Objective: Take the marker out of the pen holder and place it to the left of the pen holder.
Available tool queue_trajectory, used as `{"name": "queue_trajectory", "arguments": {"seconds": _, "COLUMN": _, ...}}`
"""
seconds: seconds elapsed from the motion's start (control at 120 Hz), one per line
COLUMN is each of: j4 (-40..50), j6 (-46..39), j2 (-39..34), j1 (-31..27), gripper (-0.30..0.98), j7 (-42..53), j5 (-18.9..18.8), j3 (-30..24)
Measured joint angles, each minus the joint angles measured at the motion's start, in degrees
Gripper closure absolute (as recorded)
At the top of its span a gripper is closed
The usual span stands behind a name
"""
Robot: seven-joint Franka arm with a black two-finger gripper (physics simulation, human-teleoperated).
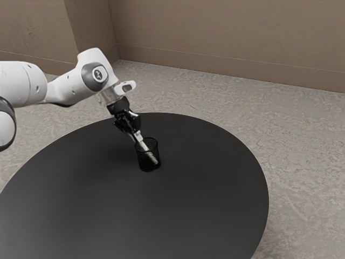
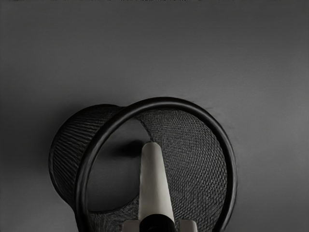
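Observation:
The gripper (image 1: 139, 137) is tilted over the mesh pen holder (image 1: 149, 159), with its tips at the rim. It is shut on the upper end of the white marker (image 1: 149, 153), which slants down inside the holder. In the wrist view the gripper (image 2: 159, 225) has a pale fingertip on each side of the marker's black end. The marker's white body (image 2: 155, 181) extends into the black pen holder (image 2: 231, 166), inside its round rim. The holder stands upright on the table.
The round black table (image 1: 205, 189) extends around the holder on all sides. Its far edge curves behind the gripper, with the grey floor and brown walls beyond.

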State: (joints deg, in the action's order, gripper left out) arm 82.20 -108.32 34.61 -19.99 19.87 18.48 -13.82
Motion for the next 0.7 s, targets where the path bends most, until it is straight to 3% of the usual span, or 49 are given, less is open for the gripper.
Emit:
{"name": "queue_trajectory", "arguments": {"seconds": 0.483, "j4": 1.3, "j6": 1.0, "j2": -11.1, "j1": 0.2, "gripper": 0.79, "j7": -1.5, "j5": -3.0, "j3": -0.8}}
{"name": "queue_trajectory", "arguments": {"seconds": 0.7, "j4": 1.6, "j6": 0.2, "j2": -14.7, "j1": 0.1, "gripper": 0.79, "j7": -3.1, "j5": -8.6, "j3": 1.8}}
